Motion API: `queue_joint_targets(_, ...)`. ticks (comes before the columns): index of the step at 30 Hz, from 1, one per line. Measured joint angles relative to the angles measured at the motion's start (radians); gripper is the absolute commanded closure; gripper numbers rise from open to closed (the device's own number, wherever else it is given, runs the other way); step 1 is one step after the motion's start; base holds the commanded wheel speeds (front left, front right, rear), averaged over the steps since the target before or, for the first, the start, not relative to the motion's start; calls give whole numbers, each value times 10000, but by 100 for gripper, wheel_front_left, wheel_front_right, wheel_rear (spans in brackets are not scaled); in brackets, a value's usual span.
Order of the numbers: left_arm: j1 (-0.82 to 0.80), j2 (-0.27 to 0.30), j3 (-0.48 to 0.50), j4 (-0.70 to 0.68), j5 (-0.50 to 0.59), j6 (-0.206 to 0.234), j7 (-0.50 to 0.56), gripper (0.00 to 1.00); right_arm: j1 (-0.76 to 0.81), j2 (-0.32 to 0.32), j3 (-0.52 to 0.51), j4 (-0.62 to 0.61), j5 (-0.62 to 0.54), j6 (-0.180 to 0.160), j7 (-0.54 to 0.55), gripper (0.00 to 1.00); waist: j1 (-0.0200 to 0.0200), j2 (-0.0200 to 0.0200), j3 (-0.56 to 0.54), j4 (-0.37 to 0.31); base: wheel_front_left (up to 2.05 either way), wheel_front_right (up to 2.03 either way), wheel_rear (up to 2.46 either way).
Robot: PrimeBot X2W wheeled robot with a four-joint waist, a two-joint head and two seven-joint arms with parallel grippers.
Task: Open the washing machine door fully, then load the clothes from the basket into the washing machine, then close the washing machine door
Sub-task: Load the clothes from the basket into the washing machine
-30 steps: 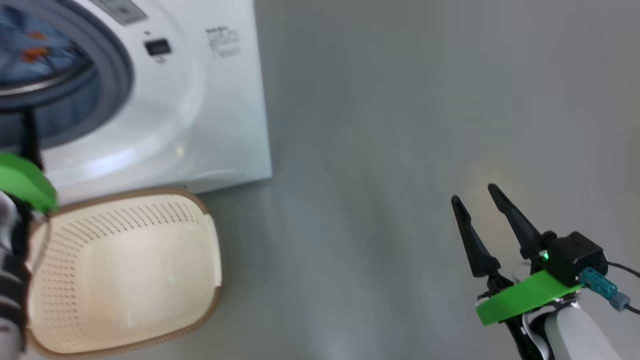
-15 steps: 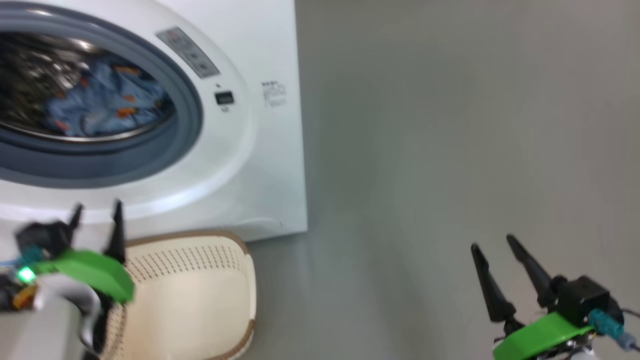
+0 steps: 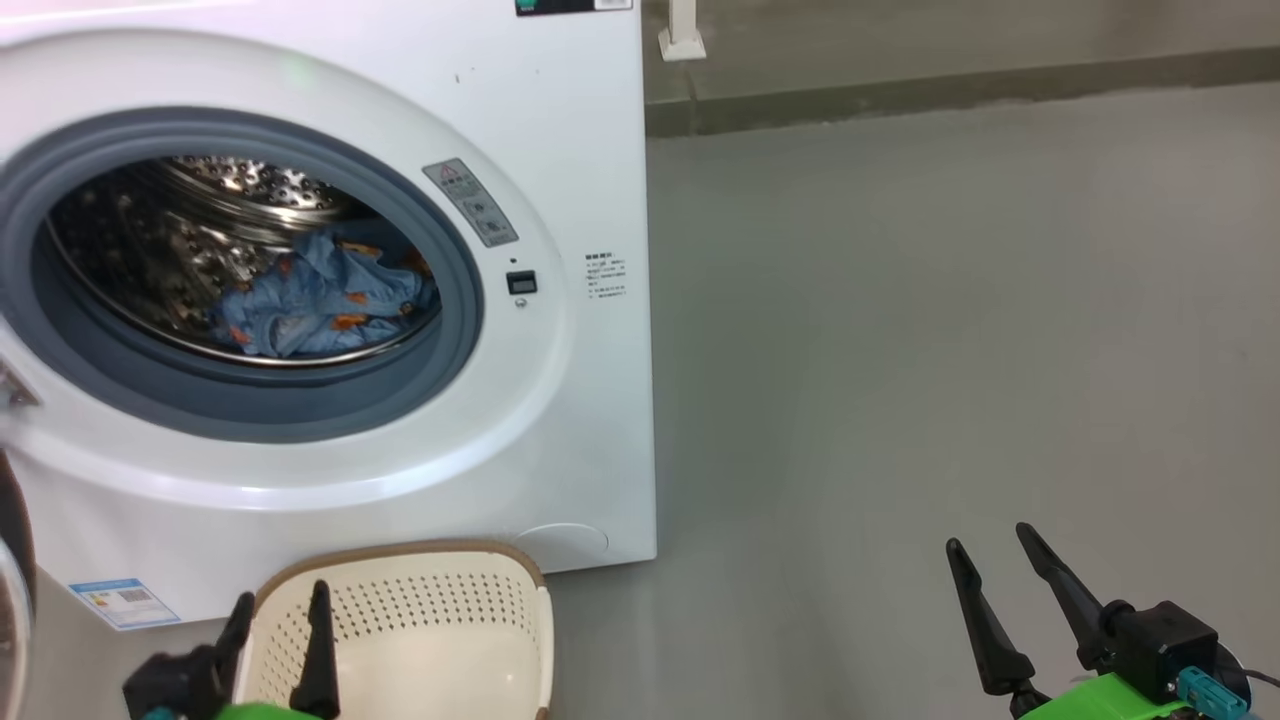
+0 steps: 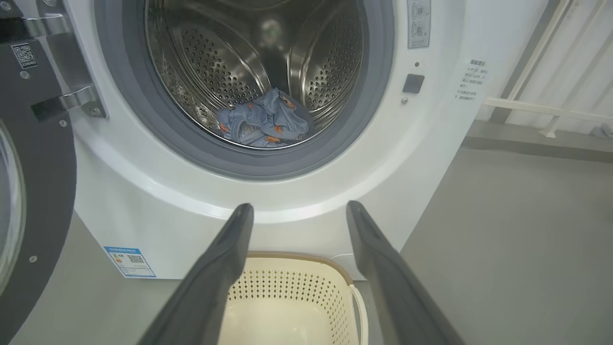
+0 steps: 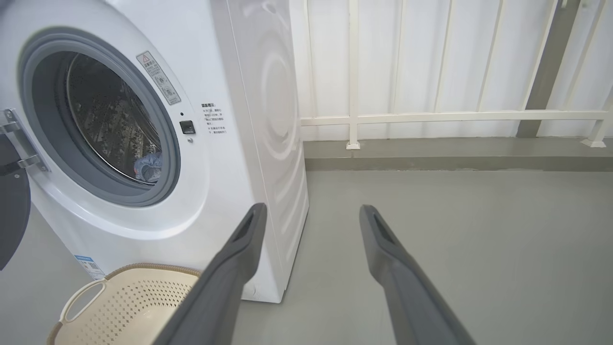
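The boxy white washing machine has its glossy black-ringed door swung open; soft blue clothes lie in the perforated steel drum; the perforated cream basket sits below; left gripper and right gripper are spread, empty.

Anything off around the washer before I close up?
Nothing stands out: light blue printed clothes lie inside the big white washing machine; the cream perforated plastic basket stands upright before it; the black-ringed round door hangs open.
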Motion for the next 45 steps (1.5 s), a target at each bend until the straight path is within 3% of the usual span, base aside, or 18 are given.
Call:
queue_joint_targets(14, 1461, -556, 280, -1793, 253, -25, 0, 0, 25, 244, -151, -146, -27, 0, 0, 0, 0, 0, -335, -56, 0, 0, 0)
queue_joint_targets(45, 1689, -905, 543, -2111, 788, -510, 0, 0, 24, 251, -119, -130, -38, 0, 0, 0, 0, 0, -479, -69, 0, 0, 0)
